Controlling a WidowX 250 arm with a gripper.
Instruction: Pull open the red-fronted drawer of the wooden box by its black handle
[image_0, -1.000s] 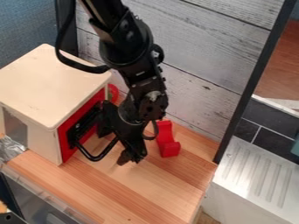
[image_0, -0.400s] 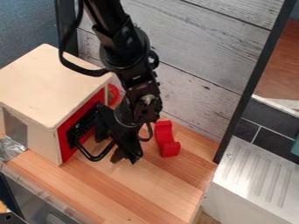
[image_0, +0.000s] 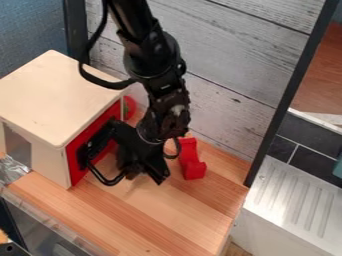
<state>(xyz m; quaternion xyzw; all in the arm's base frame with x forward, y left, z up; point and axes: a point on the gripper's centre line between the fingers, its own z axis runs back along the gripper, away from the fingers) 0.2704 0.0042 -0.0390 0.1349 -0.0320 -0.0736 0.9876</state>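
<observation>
Pale planks (image_0: 230, 82) backed the worktop (image_0: 160, 220). Between one box (image_0: 57, 95) and one red block (image_0: 192, 160) by the back edge hung one gripper (image_0: 147, 177), open or closed I couldn't tell; slow, small moves seemed wisest. One round red thing (image_0: 129, 107) sat beside the box.

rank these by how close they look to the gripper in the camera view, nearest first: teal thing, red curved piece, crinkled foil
1. Red curved piece, just right of the gripper
2. Crinkled foil, left edge
3. Teal thing, right edge
</observation>
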